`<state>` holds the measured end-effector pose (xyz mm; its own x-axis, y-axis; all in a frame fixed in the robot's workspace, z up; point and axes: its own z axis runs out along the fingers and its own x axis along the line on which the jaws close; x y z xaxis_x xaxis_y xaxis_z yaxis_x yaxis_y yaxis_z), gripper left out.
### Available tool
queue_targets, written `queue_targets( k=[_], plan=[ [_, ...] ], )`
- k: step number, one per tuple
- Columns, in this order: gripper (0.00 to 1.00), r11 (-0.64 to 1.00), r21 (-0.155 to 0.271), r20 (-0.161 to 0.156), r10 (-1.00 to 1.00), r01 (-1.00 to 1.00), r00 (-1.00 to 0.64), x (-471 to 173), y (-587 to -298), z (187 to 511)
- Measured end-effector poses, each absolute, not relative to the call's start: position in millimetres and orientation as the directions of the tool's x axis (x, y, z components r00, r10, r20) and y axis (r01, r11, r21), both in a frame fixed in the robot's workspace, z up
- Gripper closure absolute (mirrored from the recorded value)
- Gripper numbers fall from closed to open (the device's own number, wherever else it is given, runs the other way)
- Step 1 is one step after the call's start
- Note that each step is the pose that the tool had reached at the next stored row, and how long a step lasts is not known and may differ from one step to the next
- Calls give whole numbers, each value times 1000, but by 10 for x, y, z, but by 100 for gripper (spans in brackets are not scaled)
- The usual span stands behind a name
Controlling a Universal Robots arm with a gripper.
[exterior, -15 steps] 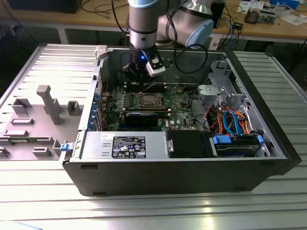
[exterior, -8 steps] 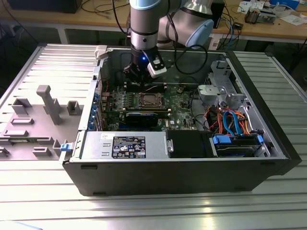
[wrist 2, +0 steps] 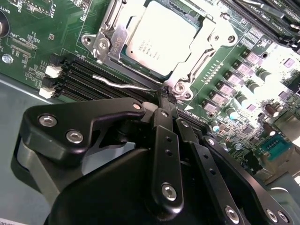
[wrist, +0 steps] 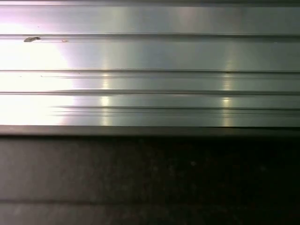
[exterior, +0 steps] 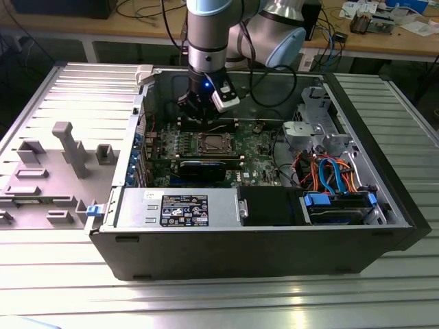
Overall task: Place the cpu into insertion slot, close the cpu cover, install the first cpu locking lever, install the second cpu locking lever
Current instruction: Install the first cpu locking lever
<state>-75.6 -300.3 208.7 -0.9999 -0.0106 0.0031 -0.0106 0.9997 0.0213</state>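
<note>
Second wrist view: the gripper point(wrist 2: 167, 101), fingers pressed together, pinches the end of a thin locking lever point(wrist 2: 119, 84). Beyond, at 12 o'clock, the cpu point(wrist 2: 157, 37) sits in its socket under the closed cpu cover point(wrist 2: 199, 58).

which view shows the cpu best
The second wrist view: the cpu sits in its socket with the cpu cover framing it, its silvery top shown large. In the exterior view the cpu is a small square on the motherboard. The first wrist view shows ribbed metal instead.
</note>
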Motion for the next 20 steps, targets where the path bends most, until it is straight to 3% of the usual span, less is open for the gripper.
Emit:
queue_targets(
  k=[20],
  plan=[
    [89,1000,21,3,-11,-11,-1000,-555,-3002,2067]
  ],
)
